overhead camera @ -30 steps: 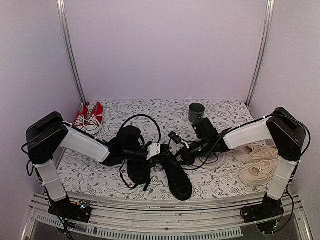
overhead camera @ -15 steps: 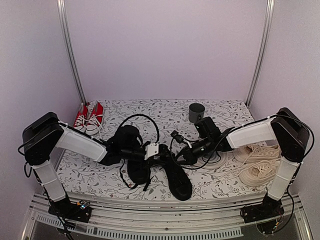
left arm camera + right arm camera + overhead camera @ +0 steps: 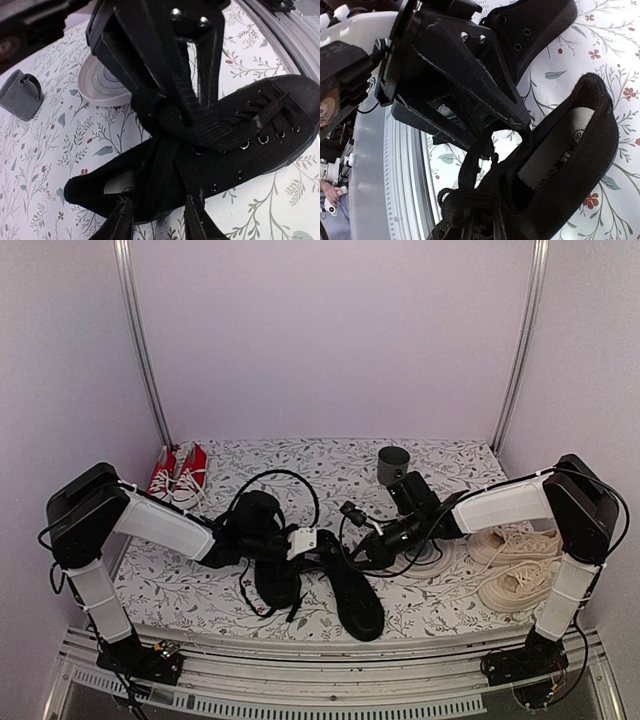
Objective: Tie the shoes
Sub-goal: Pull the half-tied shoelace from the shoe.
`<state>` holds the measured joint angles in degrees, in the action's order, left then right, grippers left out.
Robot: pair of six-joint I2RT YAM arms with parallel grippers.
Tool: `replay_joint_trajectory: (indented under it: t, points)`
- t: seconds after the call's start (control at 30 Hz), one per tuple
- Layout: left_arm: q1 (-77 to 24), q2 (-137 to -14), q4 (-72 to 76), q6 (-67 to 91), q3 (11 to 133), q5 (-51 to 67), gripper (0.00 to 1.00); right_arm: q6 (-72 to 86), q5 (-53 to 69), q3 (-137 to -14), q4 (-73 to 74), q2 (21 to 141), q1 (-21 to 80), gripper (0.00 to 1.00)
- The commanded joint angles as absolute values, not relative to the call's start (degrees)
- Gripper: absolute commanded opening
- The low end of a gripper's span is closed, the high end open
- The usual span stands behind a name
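From above, the two black shoes [image 3: 357, 600] lay side by side on the flowery table [image 3: 300, 455], toward 6 o'clock from its middle. The left gripper [image 3: 318, 545] and the right gripper [image 3: 366, 546] met nose to nose over them. The little red sneakers [image 3: 178, 475] sat out at 10 o'clock and the cream sneakers [image 3: 515, 565] at 4 o'clock.

In the left wrist view, the left gripper's fingers [image 3: 120, 222] stood spread apart at 6 o'clock. The laces [image 3: 200, 131] ran down between them, not squeezed. The right gripper hung at 12 o'clock with a lace bunched at its tips. I could not tell if it was pinching.

In the right wrist view, one shoe's open mouth lay at 4 o'clock and a lace lump at 7 o'clock.

I think the shoes are light and bendy. The laces look thin, floppy and easy to drop. Grab each lace near its end, not the shoe.
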<state>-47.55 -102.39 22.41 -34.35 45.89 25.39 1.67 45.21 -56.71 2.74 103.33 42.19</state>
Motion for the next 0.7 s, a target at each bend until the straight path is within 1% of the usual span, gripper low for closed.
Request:
replay_joint_trajectory:
  t: [0.0, 0.03, 0.07, 0.13, 0.17, 0.23, 0.33, 0.4, 0.67]
  points:
    - [-46.8, -103.5, 22.3, -34.7, 47.2, 25.1, 0.30, 1.7, 44.3, -58.2, 4.4, 102.6, 41.9, 0.18]
    - [-46.9, -103.6, 22.4, -34.8, 47.3, 25.2, 0.25, 1.7, 44.1, -58.2, 4.5, 102.5, 41.9, 0.18]
    - [-46.9, -103.7, 22.2, -34.8, 47.4, 25.2, 0.17, 1.6, 43.9, -58.3, 4.8, 102.4, 41.9, 0.18]
    - [-46.8, -103.6, 21.8, -34.8, 47.5, 25.2, 0.04, 1.5, 42.8, -58.6, 5.2, 102.2, 41.8, 0.23]
    - [-46.9, -103.4, 21.5, -34.8, 47.4, 25.3, 0.00, 1.6, 41.8, -58.7, 5.3, 101.9, 41.7, 0.26]
    - [-46.9, -102.9, 21.6, -34.8, 46.7, 25.7, 0.00, 2.1, 40.6, -58.8, 5.4, 101.4, 41.3, 0.28]
    - [-46.9, -102.2, 21.9, -34.5, 45.9, 26.1, 0.00, 3.6, 40.1, -58.8, 4.7, 100.5, 41.2, 0.22]
    - [-46.9, -102.0, 22.0, -34.3, 45.7, 26.3, 0.00, 4.6, 41.3, -58.2, 3.6, 100.4, 41.2, 0.21]
    - [-46.9, -101.3, 21.6, -34.8, 45.8, 27.3, 0.00, 7.5, 44.1, -55.8, 0.9, 100.1, 41.6, 0.21]
